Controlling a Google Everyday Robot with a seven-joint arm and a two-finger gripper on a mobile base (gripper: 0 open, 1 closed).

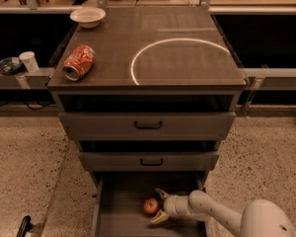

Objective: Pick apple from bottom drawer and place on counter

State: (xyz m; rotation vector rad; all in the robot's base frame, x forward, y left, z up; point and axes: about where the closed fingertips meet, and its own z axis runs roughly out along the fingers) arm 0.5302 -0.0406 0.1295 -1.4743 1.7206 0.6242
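The apple [150, 206], small and red, lies on the floor of the open bottom drawer [119, 216]. My gripper [160, 205] reaches into the drawer from the right, just to the right of the apple. Its two pale fingers are spread, one above and one below the apple's right side, not closed on it. The counter [182, 58] is the dark cabinet top with a thin white circle drawn on it.
A crushed red soda can [79, 62] lies on the counter's left side and a white bowl [88, 16] stands at its back left. Two upper drawers with black handles [148, 126] are partly open. A white cup [28, 61] stands on the shelf at left.
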